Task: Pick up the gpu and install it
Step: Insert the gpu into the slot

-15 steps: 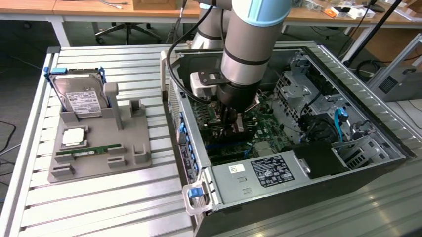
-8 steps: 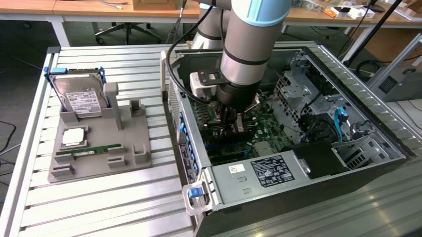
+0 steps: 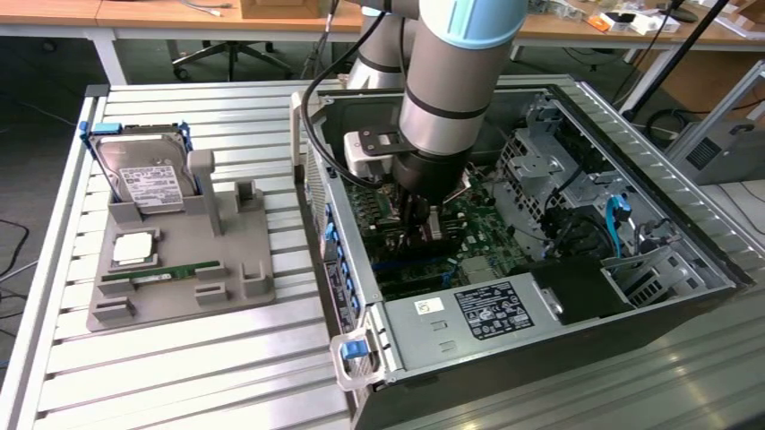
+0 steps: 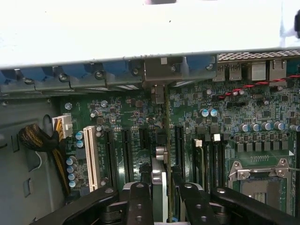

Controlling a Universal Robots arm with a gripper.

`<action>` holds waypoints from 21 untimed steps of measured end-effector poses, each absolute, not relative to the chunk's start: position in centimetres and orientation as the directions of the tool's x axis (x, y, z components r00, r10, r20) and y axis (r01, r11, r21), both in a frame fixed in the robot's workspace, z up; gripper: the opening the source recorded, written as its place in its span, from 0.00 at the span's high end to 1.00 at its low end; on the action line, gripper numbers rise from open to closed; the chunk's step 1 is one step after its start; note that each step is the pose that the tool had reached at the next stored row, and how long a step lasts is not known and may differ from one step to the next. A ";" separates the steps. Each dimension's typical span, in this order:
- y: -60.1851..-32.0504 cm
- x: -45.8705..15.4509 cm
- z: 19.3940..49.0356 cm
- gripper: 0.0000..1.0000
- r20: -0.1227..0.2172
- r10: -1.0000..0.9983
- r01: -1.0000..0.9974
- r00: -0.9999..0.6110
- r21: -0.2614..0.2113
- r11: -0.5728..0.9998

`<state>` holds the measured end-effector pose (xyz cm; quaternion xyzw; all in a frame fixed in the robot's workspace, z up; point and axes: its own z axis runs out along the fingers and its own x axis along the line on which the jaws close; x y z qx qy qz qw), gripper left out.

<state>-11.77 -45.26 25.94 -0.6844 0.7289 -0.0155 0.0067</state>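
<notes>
Slatted workbench, open computer case, end effector clamping gpu edge-on above motherboard

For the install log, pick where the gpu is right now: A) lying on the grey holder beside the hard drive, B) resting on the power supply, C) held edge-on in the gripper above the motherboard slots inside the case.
C: in the wrist view the gripper fingers clamp the thin gpu edge-on over the motherboard slots, with the arm reaching into the computer case.

We see open PC case, motherboard under the jaws. Grey fixture well off from the jaws carries hard drive, CPU, memory stick.
</notes>
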 end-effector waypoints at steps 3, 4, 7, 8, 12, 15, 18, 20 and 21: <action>-45.2 -11.8 26.0 0.73 0.011 -0.998 -0.998 -0.061 -0.033 0.061; -45.3 -11.8 26.0 0.73 0.011 -0.998 -0.998 -0.061 -0.033 0.061; -45.2 -11.8 26.1 0.73 0.011 -0.998 -0.998 -0.057 -0.033 0.057; -45.2 -11.8 26.1 0.73 0.011 -0.998 -0.998 -0.056 -0.033 0.055; -45.2 -11.8 26.1 0.73 0.011 -0.999 -0.998 -0.045 -0.033 0.045; -45.2 -11.8 26.1 0.73 0.011 -0.999 -0.999 -0.044 -0.033 0.043; -45.2 -11.8 26.1 0.73 0.011 -0.999 -0.999 -0.039 -0.033 0.039; -45.2 -11.8 26.1 0.73 0.011 -0.999 -0.999 -0.033 -0.033 0.032; -45.2 -11.8 26.1 0.73 0.011 -0.999 -0.999 -0.031 -0.033 0.030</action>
